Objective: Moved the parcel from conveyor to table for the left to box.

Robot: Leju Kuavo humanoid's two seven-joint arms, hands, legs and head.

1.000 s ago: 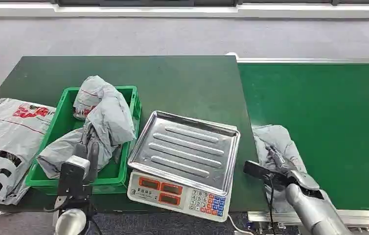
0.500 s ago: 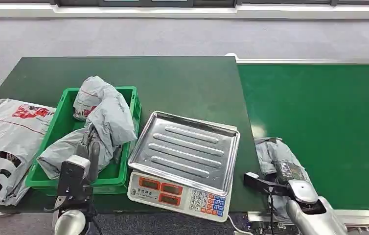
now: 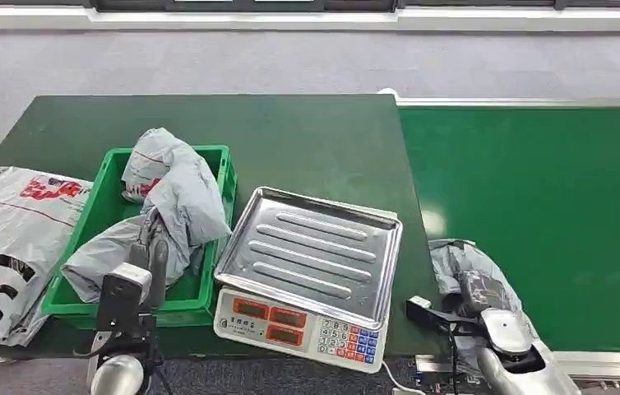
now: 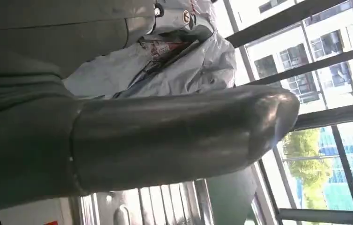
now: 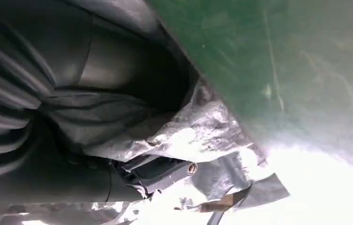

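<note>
Since a second ago the right hand has closed on the grey parcel at the conveyor's near corner, bunched in its fingers. Soft bag could snag that edge or slip loose short of the table.

right hand fingers buried in parcel — white bag cut off at edge

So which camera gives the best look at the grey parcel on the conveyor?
The head view: the grey parcel lies whole at the conveyor edge beside the scale, with the right hand on it. The right wrist view catches only crumpled wrap against the belt. The left wrist view shows other parcels, not this one.
</note>
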